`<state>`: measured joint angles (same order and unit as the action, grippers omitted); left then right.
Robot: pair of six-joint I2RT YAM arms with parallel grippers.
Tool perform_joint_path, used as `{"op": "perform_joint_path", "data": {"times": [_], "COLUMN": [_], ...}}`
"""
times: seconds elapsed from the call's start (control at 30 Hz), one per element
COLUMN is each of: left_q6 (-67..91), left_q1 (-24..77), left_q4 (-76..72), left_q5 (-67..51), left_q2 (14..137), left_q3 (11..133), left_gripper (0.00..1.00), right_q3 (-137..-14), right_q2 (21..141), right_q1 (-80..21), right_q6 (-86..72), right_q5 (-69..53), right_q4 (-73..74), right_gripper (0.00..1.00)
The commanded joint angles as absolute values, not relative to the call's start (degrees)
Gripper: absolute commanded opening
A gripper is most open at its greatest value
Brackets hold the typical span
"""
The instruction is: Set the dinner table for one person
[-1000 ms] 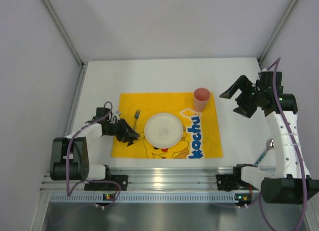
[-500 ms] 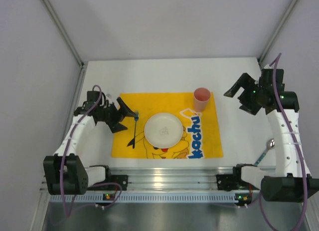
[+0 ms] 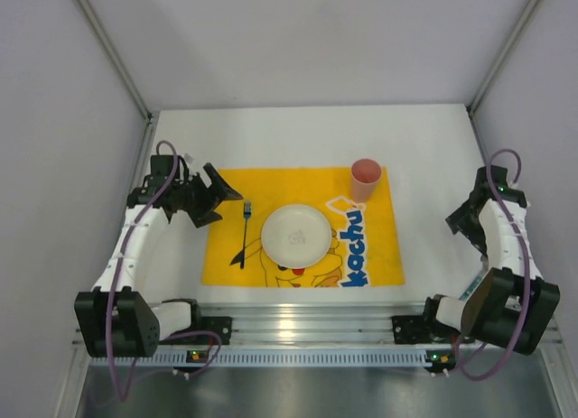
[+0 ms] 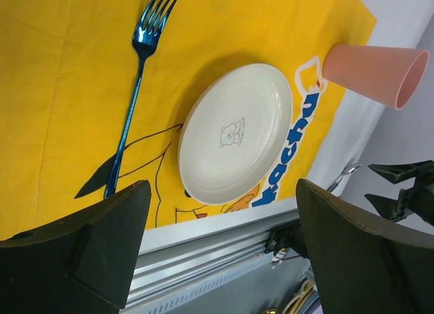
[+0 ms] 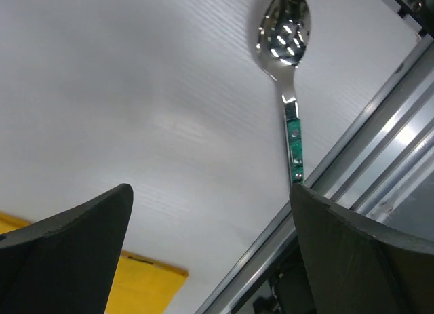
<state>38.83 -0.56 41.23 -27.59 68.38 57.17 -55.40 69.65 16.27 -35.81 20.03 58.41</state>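
On the white dinner table (image 3: 298,138) lies a yellow placemat (image 3: 307,188). At its middle sits a white plate (image 3: 295,234), and a pink cup (image 3: 365,179) stands at its far right corner. A blue fork (image 3: 244,233) rests flat on the mat left of the plate, tines pointing away from me. My left gripper (image 3: 224,204) hovers open and empty just left of the fork's tines. The left wrist view shows the fork (image 4: 132,90), plate (image 4: 234,131) and cup (image 4: 376,73) below it. My right gripper (image 3: 462,224) is open above a silver spoon (image 5: 285,29) with a green handle.
The spoon lies on bare table near the front aluminium rail (image 3: 307,319), right of the mat. Both arm bases sit on that rail. Grey walls close in the table on the left, back and right.
My left gripper opened, let go of the fork and drew back up and left. The fork now lies on the mat. My right arm swung down toward the near right, over the spoon.
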Motion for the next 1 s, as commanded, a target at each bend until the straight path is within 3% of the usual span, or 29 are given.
{"op": "perform_joint_path", "data": {"times": [0.0, 0.2, 0.5, 0.6, 0.67, 0.97], "left_q6": [38.1, 37.1, 36.8, 36.4, 35.9, 35.6], "left_q1": [-0.2, -0.2, 2.0, 1.9, 2.1, 1.9], "left_q4": [41.0, 42.8, 44.4, 44.7, 45.1, 45.5], "left_q5": [-28.2, -28.6, -27.7, -27.4, -26.9, -26.4], "left_q2": [67.0, 66.5, 66.4, 66.5, 66.5, 66.5], "left_q3": [55.3, 55.1, 54.7, 55.1, 55.1, 55.5], "left_gripper": [0.93, 0.92, 0.91, 0.91, 0.91, 0.91], "right_q3": [-51.3, -48.9, -44.7, -43.0, -41.7, -40.5], "right_q2": [70.7, 77.7, 85.6, 87.2, 87.5, 88.9], "right_q1": [21.5, 28.8, 34.7, 35.2, 35.5, 35.5], "right_q6": [-38.2, -40.0, -43.6, -44.6, -44.4, -41.4], "right_q5": [25.2, 32.3, 23.0, 22.3, 22.1, 24.3], "right_q4": [53.6, 50.4, 42.5, 41.0, 39.0, 34.1], "right_gripper": [1.00, 1.00, 0.95, 0.82, 0.66, 0.41]}}
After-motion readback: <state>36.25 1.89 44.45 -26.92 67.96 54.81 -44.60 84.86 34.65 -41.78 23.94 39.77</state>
